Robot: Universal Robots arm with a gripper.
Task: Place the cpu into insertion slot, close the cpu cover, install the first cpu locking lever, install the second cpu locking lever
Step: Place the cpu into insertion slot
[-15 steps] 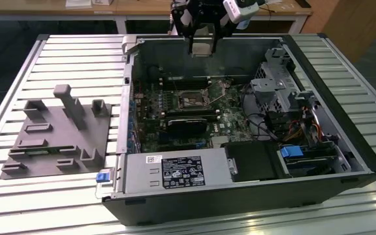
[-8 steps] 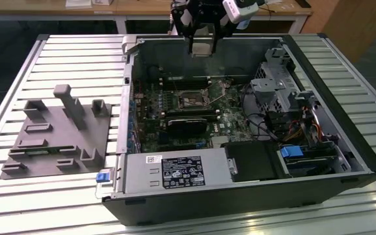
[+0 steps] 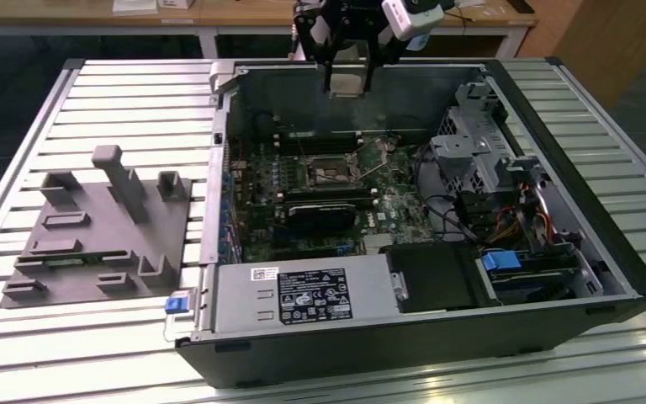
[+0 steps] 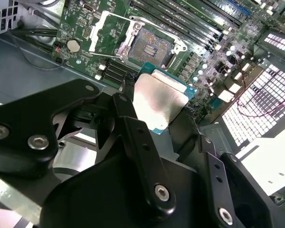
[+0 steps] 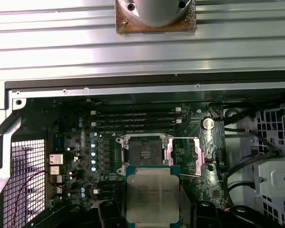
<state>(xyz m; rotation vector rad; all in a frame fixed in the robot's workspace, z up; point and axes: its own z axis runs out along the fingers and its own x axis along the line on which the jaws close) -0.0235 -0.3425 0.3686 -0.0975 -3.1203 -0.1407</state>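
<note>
Gripper (image 4: 157, 108) pinched on the cpu (image 4: 160, 97), black fingers (image 4: 128, 102) pressing opposite edges, silver lid facing the second wrist camera, green substrate showing at its rim. The chip is in the air, touching nothing but the fingers.

In the exterior view the gripper hangs at twelve o'clock over the open computer case (image 3: 592, 219), above the far wall, with the insertion slot (image 3: 329, 174) below it near the centre of the motherboard (image 3: 300, 194). The slot is bare, its dark contact field exposed. The cpu cover (image 4: 115, 18) is swung open beside it, window clear. The locking levers look released, though they are thin rods and I can't be sure. Memory slots (image 5: 133, 118) lie just beyond the socket in the first wrist view.

So this is step one, placement, with nothing seated yet. I'd judge it calls for squaring the chip's edges to the socket rim and a flat, gentle descent: a tilted corner could foul the contacts. A grey fixture (image 3: 87, 244) sits at nine o'clock from the case, unused.
</note>
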